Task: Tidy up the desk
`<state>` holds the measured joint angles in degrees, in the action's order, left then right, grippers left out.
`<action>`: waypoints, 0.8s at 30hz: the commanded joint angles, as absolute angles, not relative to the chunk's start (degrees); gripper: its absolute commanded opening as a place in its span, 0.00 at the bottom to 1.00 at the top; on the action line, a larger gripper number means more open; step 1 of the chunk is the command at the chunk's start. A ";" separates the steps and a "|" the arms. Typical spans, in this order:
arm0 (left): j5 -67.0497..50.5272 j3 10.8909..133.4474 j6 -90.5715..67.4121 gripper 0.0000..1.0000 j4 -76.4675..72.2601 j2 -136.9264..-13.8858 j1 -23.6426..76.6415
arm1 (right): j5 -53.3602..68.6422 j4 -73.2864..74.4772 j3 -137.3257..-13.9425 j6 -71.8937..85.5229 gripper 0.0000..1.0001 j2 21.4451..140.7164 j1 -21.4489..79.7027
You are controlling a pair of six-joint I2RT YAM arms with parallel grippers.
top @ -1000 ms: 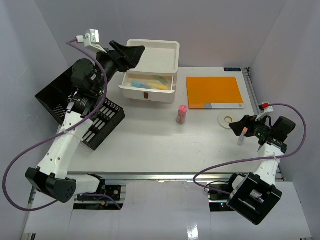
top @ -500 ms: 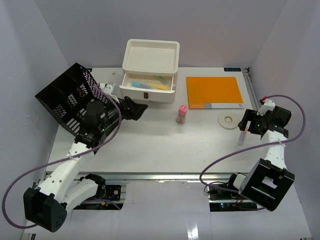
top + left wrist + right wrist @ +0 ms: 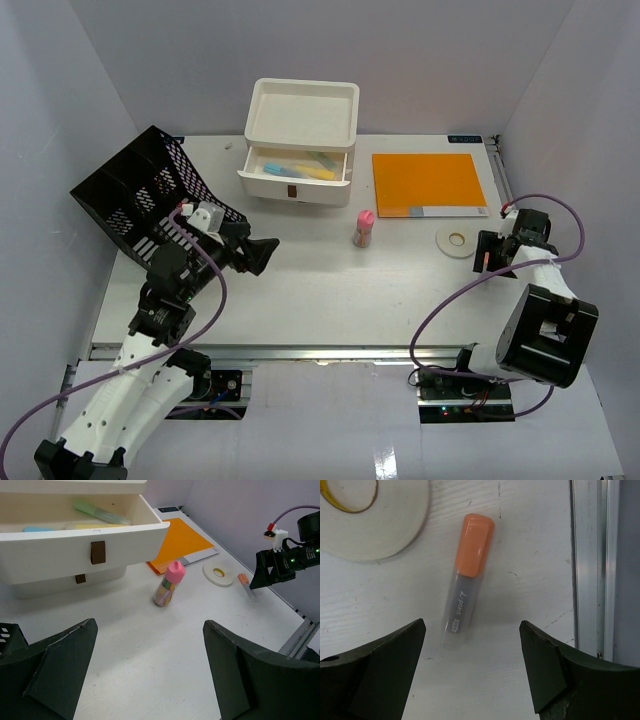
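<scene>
Metal rail (image 3: 330,350) runs along the near edge of the desk (image 3: 300,290), the white tabletop that fills the enclosure and carries everything else. In front of the white drawer box (image 3: 300,110) and off to its left, the left gripper (image 3: 262,255) hangs above bare tabletop, jaws spread wide with nothing between them. Well to the right of the drawer box and nearer the rail, the right gripper (image 3: 487,253) hovers with jaws parted on either side of an orange-capped marker (image 3: 467,575), apparently not touching it. A white tape roll (image 3: 456,240) lies just beside the marker, on the drawer-box side. A pink-capped bottle (image 3: 364,228) stands in front and to the right of the box, and an orange folder (image 3: 428,183) lies flat to its right. The box's upper drawer (image 3: 295,187) is pulled out, with yellow, blue and green pens (image 3: 300,168) inside. Left of the box, the black mesh file rack (image 3: 140,200) tilts against the wall. The tidying looks partly done: some pens are stowed, while marker, tape, bottle, folder, rack and the open drawer seem left to do.
</scene>
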<state>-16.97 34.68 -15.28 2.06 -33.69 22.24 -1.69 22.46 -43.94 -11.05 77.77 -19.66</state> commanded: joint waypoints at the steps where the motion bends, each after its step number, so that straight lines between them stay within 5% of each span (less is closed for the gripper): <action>1: -17.83 34.22 -14.09 0.98 3.51 -31.88 21.97 | -5.81 21.37 -46.46 -11.14 0.83 80.60 -17.97; 11: -18.75 34.74 -13.34 0.98 7.00 -30.94 21.97 | -9.69 18.96 -47.49 -8.08 0.78 90.26 -17.05; 21: -17.76 34.81 -12.91 0.98 8.52 -31.29 21.88 | -8.12 18.02 -46.06 -8.09 0.24 90.07 -17.13; 24: -17.59 34.68 -12.79 0.98 8.53 -31.51 21.93 | -6.12 17.98 -45.67 -8.04 0.19 88.81 -17.09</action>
<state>-18.01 34.50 -13.51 7.69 -31.05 22.24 -7.51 16.99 -47.42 -7.99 89.35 -17.12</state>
